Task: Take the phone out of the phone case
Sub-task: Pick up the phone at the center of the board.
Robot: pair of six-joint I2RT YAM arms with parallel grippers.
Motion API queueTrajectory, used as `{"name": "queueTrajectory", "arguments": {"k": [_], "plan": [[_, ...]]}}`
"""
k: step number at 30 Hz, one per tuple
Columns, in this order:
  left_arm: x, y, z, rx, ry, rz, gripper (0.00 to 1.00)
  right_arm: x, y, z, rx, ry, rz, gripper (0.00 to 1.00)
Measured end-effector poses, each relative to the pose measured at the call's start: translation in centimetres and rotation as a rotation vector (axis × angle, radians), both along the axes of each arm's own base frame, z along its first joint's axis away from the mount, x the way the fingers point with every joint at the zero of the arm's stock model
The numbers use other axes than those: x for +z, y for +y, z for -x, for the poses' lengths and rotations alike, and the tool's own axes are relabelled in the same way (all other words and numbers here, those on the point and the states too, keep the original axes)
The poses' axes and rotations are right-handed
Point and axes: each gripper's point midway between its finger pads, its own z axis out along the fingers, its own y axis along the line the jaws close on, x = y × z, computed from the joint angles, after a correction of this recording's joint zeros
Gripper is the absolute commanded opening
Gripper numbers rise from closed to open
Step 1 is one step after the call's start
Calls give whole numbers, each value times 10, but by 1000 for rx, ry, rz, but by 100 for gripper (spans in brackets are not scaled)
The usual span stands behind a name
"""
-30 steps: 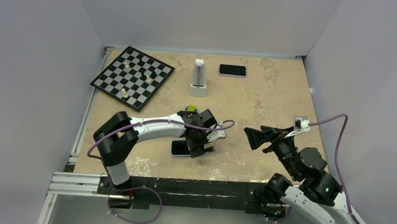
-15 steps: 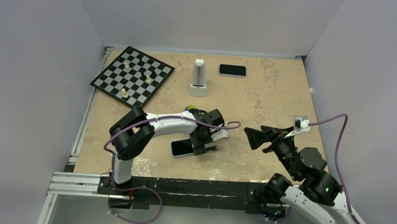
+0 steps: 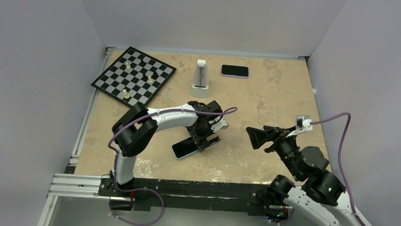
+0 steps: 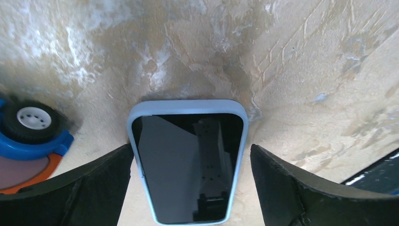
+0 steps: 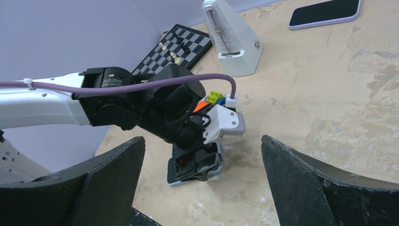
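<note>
Blue-cased phone (image 4: pixel 188 160) | left end effector (image 4: pixel 190 188) released, straddling it | right end effector (image 5: pixel 211 188) released | white wheel (image 4: pixel 34 120): left wrist only

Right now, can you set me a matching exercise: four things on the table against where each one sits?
Things:
1 cased phone
2 second phone
3 metronome
4 chessboard

Places:
a upright, far middle
b far left corner
c between the fingers of the open left tool
d far edge, right of middle

Pairs: 1-c, 2-d, 3-a, 4-b
</note>
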Motion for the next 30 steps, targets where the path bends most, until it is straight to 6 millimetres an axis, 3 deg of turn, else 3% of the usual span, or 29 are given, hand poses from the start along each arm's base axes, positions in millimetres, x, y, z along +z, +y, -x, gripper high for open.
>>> {"name": "queueTrajectory", "arguments": {"k": [4,9,16,18,22,26,30], "plan": [[1,1,8,113,35,16,95,-5,1,-4,-15,20,13,98],[0,5,13,227,44,7,83,-13,8,-10,-16,59,38,98],[-4,9,9,267,-15,-32,88,-25,18,-16,-17,118,67,97],[-5,10,9,272,-31,-40,86,-23,17,-15,-19,115,53,97],[-5,10,8,280,-31,-38,54,-16,14,-12,-22,101,19,97],[-5,9,9,280,-26,-30,41,-14,12,-11,-23,94,4,98],[-4,10,9,283,-36,-18,18,-13,11,-10,-22,91,0,97]]}}
